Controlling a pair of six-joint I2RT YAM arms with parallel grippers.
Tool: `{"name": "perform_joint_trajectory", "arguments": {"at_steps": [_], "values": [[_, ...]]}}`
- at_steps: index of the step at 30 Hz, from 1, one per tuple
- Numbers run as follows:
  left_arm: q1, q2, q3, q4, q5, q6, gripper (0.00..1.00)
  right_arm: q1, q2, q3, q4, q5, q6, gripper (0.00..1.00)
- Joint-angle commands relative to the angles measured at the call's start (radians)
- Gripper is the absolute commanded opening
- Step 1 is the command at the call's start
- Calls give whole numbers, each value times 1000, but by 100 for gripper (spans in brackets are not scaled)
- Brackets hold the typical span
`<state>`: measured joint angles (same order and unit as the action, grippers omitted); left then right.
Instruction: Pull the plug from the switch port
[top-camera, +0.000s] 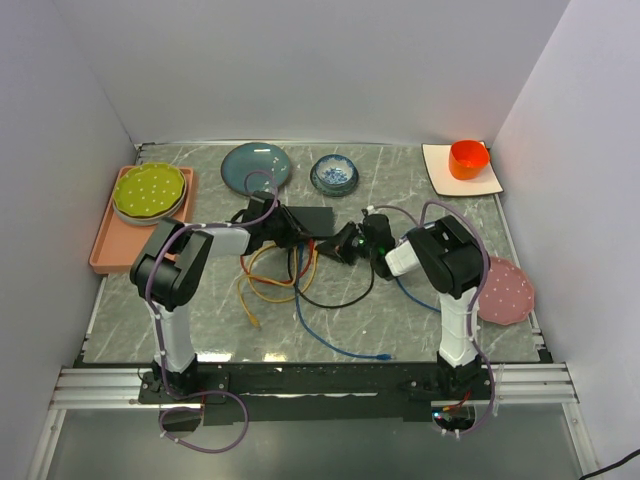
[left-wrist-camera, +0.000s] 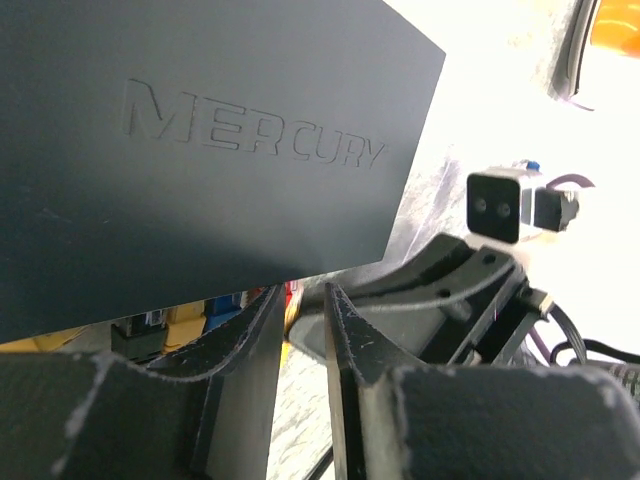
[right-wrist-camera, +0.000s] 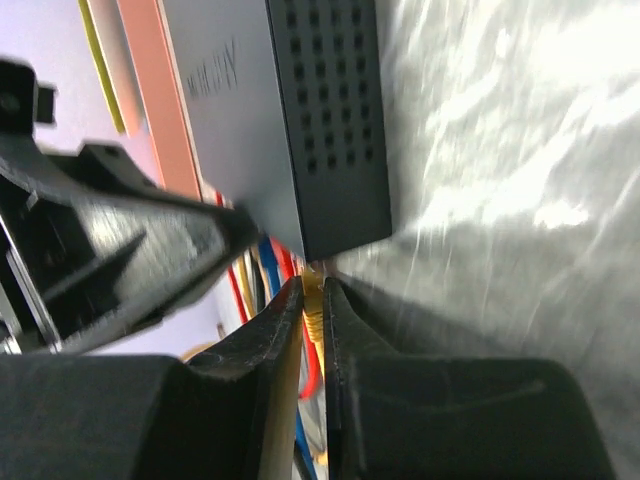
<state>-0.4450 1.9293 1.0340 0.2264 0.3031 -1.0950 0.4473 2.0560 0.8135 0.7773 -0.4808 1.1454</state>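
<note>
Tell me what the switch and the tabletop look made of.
Switch: likely moulded plastic, matte black; embossed MERCURY lettering, vent-hole grid on its side. Tabletop: grey veined marble look, glossy with strong glare; stone or printed laminate, cannot tell.

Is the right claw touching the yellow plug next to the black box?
Touching. In the right wrist view, the right gripper has both fingers pressed against the yellow plug at the corner of the switch, with no gap showing.

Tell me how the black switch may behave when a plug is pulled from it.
The switch looks flat and light on a smooth table, so it would probably slide with the pull unless braced. Its vented casing seems rigid, unlikely to flex.
</note>
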Motion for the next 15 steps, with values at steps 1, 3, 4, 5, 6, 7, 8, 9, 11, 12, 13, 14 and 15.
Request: {"name": "perform_joint_trajectory", "arguments": {"at_steps": [1,3,4,5,6,7,8,9,11,12,13,14,15], "values": [[0,-4,38,-2,-33,-13,29,16,-63,-50,-95,-18,-67,0],[3,-15,38,-4,-35,-8,29,16,-106,-71,-118,-15,-85,0],[6,-21,37,-4,-36,-9,29,13,-126,-82,-128,-9,-91,0],[8,-27,34,-1,-36,-8,29,13,-172,-91,-160,4,-119,0],[9,-48,25,1,-39,-9,29,8,-203,-102,-200,42,-142,0],[12,-62,17,4,-41,-9,29,5,-238,-99,-252,80,-173,0],[14,-79,8,13,-45,-5,29,5,-314,-90,-316,121,-255,0],[14,-122,-12,17,-65,1,30,4,-356,-61,-466,169,-304,0],[14,-168,-31,16,-85,15,32,5,-472,-37,-580,347,-424,0],[14,-212,-52,17,-107,18,32,5,-511,-22,-660,410,-450,0],[15,-234,-67,22,-114,18,33,4,-545,-14,-694,503,-478,0],[14,-256,-83,30,-122,11,34,5,-609,-7,-722,551,-527,0],[14,-295,-119,48,-130,4,35,4,-640,12,-746,589,-547,0]]}}
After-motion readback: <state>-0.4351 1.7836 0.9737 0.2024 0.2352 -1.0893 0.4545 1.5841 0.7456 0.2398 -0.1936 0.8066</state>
